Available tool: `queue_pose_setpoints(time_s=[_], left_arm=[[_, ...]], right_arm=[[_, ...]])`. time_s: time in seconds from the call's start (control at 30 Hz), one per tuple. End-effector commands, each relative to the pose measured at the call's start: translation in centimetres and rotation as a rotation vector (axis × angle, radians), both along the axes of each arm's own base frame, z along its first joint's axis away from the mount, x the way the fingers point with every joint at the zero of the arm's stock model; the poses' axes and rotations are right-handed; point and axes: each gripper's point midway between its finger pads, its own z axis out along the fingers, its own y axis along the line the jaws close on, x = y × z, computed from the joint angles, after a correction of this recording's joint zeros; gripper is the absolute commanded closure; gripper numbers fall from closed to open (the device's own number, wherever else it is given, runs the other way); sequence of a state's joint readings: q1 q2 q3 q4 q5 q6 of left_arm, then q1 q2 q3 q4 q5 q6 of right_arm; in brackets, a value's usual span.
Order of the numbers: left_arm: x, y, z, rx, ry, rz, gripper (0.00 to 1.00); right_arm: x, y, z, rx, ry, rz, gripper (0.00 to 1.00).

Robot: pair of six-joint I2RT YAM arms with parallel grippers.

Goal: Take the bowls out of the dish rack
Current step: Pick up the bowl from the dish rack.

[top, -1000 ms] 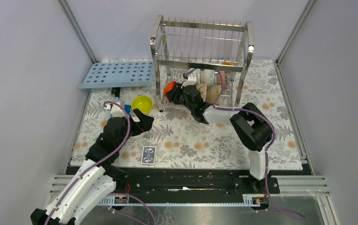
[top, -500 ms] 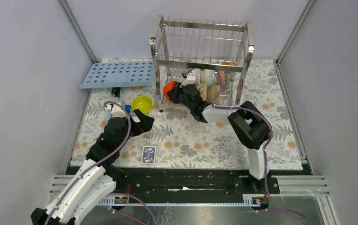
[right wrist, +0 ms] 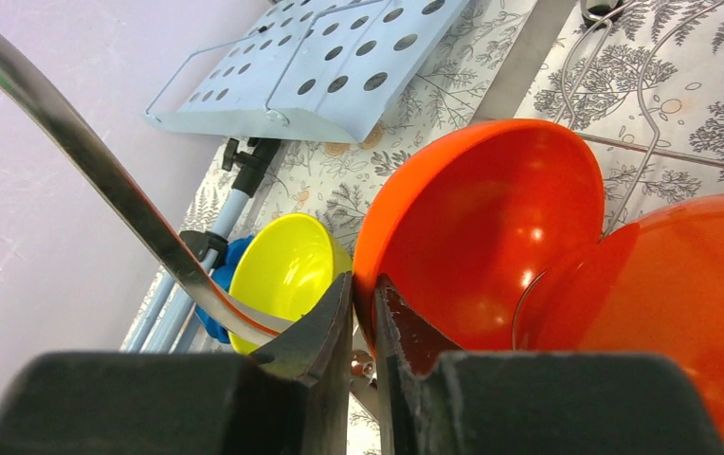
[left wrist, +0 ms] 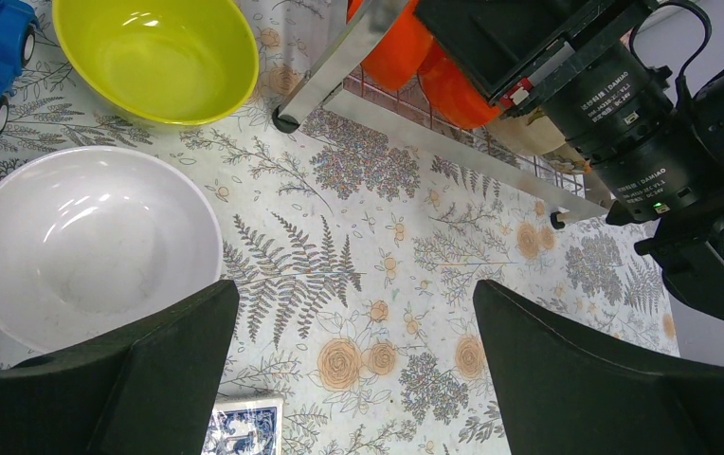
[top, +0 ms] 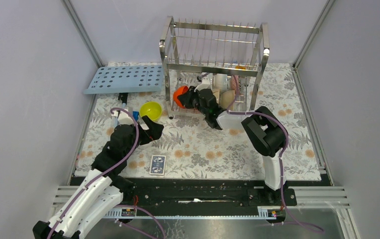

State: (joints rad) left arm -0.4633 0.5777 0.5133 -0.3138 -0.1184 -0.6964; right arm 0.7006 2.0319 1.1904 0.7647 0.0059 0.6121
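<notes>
right wrist view: right gripper [right wrist: 363,303] pinches the rim of an orange bowl [right wrist: 491,227] in the dish rack [top: 263,55]; left gripper [left wrist: 353,313] gapes wide.

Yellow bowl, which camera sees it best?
Left wrist: the yellow bowl sits close and large, inside showing, only its rim cropped. Top external shows it small, beside the dish rack. Right wrist shows part of it, behind the orange bowl.

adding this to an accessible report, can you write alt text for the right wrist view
The right end effector pinches the rim of an orange-red bowl standing on edge in the wire dish rack, with a second orange-red bowl right beside it. Behind, a yellow-green bowl sits on the floral mat near a light-blue perforated tray.
</notes>
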Motion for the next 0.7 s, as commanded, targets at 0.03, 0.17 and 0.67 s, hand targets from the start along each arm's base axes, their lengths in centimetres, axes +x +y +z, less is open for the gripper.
queue_pose_setpoints(time_s=[0.03,0.17,0.67], left_arm=[[0.4,-0.2,1.1,-0.01,-0.054,-0.007,0.01],[0.4,-0.2,1.0,-0.011,-0.052,-0.007,0.01],[0.4,-0.1,1.1,-0.01,-0.054,-0.005,0.01]], right_arm=[[-0.5,1.0,3.3,0.141,-0.054,0.042,1.0],[-0.5,0.7,4.7,0.188,-0.061,0.038,1.0],[-0.8,-1.0,7.9,0.293,-0.102,0.012,1.0]])
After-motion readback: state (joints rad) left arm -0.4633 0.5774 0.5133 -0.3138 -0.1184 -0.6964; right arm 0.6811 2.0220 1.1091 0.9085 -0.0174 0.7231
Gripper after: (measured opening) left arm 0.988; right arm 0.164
